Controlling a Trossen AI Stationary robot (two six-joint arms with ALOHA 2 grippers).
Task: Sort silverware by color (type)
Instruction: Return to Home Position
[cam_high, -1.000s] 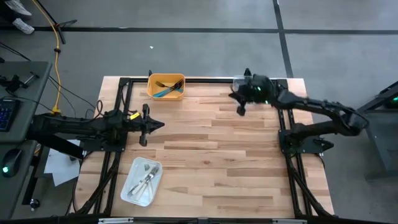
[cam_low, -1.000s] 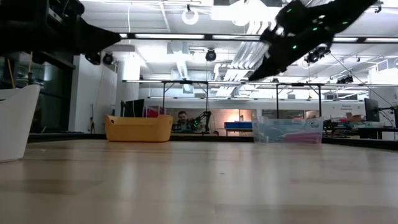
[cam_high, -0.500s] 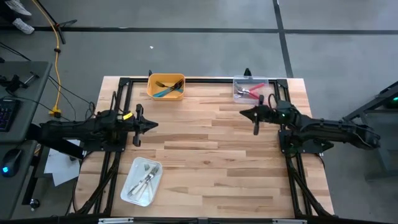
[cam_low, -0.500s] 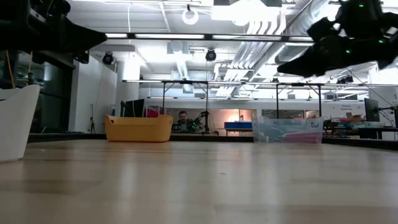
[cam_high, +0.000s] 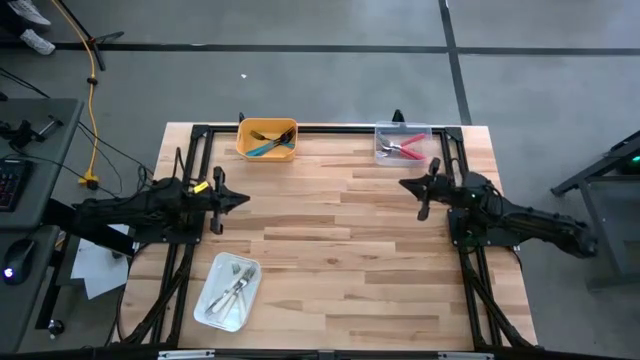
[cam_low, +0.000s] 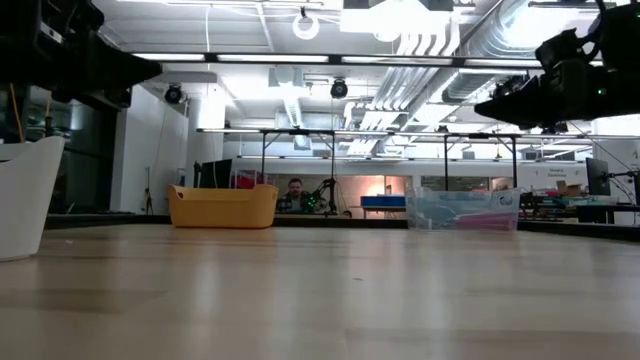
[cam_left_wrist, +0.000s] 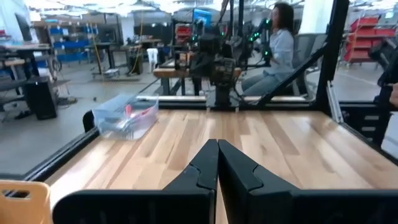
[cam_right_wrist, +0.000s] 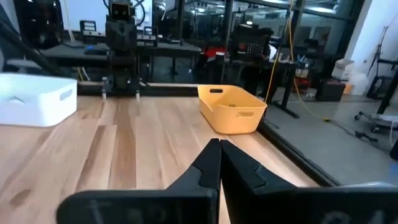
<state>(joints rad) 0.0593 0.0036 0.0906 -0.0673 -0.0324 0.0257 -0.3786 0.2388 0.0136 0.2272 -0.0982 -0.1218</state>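
Note:
The silverware lies sorted in three containers. A yellow bin at the far edge holds teal-handled forks. A clear bin at the far right holds red-handled forks. A white tray near the front left holds white-handled forks. My left gripper is shut and held level above the table's left side. My right gripper is shut and held level above the right side, just in front of the clear bin. Neither holds anything.
A black frame runs along the table's left, far and right edges. The wooden top between the two arms is bare. A person sits beyond the table's right edge, and another shows far behind it.
My right gripper has drawn back from over the clear bin toward the table's right and near side, levelling out, and stays shut. My left gripper has pulled back a little toward the table's left edge.

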